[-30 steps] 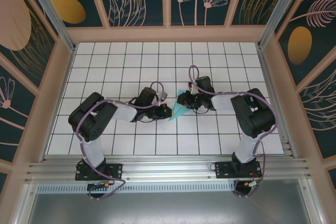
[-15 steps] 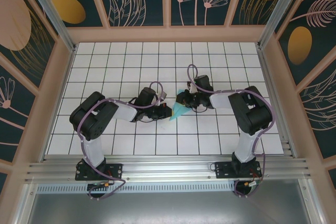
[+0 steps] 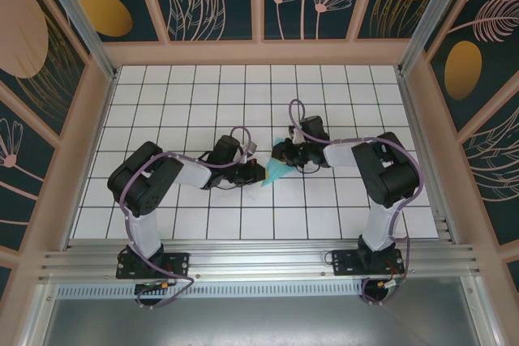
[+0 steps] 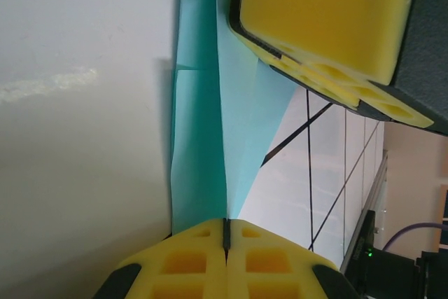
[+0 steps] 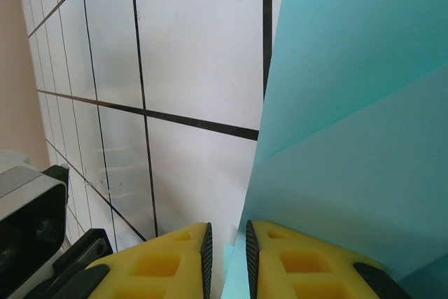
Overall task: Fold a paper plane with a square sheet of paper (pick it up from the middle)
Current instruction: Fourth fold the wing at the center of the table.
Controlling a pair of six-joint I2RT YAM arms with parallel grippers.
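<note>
Two grippers meet near the middle of the white grid table (image 3: 203, 103), with the teal-blue paper plane (image 3: 278, 171) between them and only partly folded. From above it appears as a small pointed wedge whose tip points to the near left, just right of the left gripper (image 3: 261, 174) and just near of the right gripper (image 3: 280, 154). In the left wrist view, the left gripper (image 4: 225, 232) has its yellow pads pressed together on a folded edge of the paper, which runs upward with a long crease. In the right wrist view, the right gripper (image 5: 224, 243) is partly open at the sheet's edge, its pads a slim gap apart with teal showing between them.
</note>
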